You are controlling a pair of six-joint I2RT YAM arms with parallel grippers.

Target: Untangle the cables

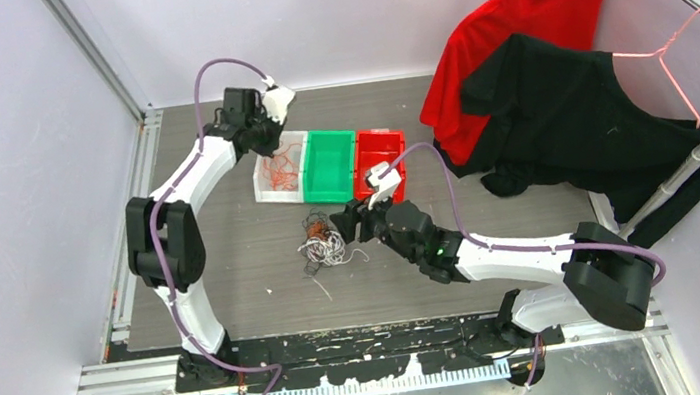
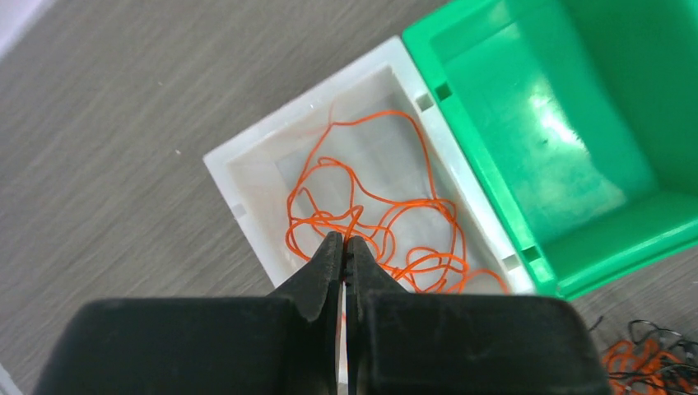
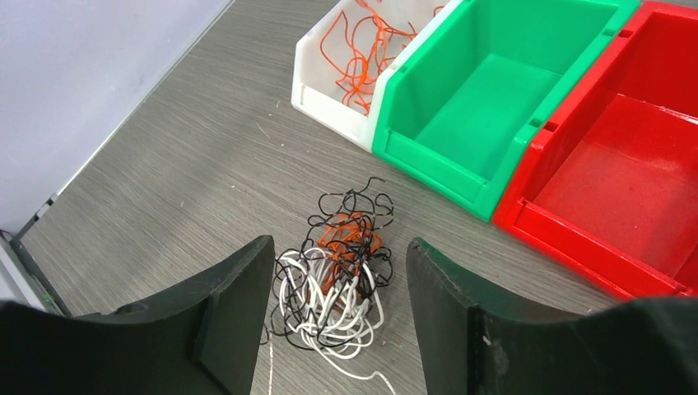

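A clump of tangled cables in white, black and orange lies on the grey table in front of the bins. In the right wrist view the clump appears between my fingers. My right gripper is open, well above the table and to the right of the clump, not touching. My left gripper hovers above the white bin. Its jaws are shut, with a thin orange strand running in between the tips. Loose orange cables lie in that bin.
A green bin and a red bin stand in a row to the right of the white one, both with nothing in them. A red shirt and a black shirt hang from a rail at the back right.
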